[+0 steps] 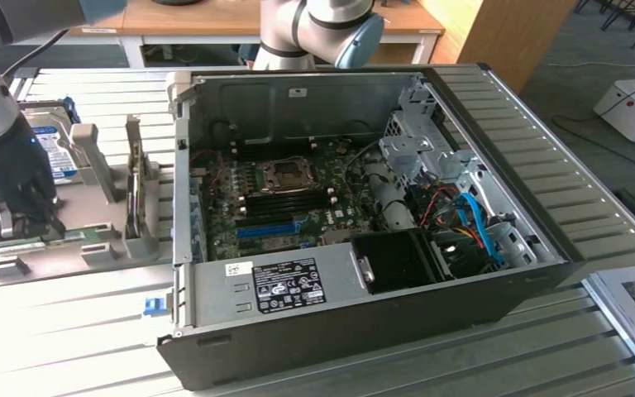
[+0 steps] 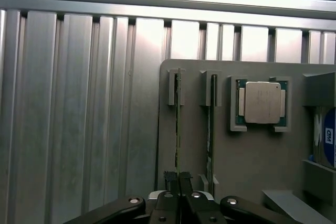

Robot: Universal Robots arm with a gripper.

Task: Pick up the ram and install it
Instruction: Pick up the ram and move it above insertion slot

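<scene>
Now, you have gripper point(image 2: 177, 176) jaws narrow, pinched on thin top edge of ram point(image 2: 178, 129). Ram stands on edge in outer slot of grey holder point(image 2: 247, 171), long axis running straight away from fingers. Second stick point(image 2: 211, 129) just beside. Computer case point(image 1: 406, 331) well apart, toward exterior view's right.

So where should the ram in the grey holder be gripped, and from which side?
Pinch the ram across its two flat faces at the upper long edge, coming straight down from above. It stands on edge in slots of the grey holder, with a second stick alongside, so only the top edge is free. The gripper is shut on it this way.
</scene>
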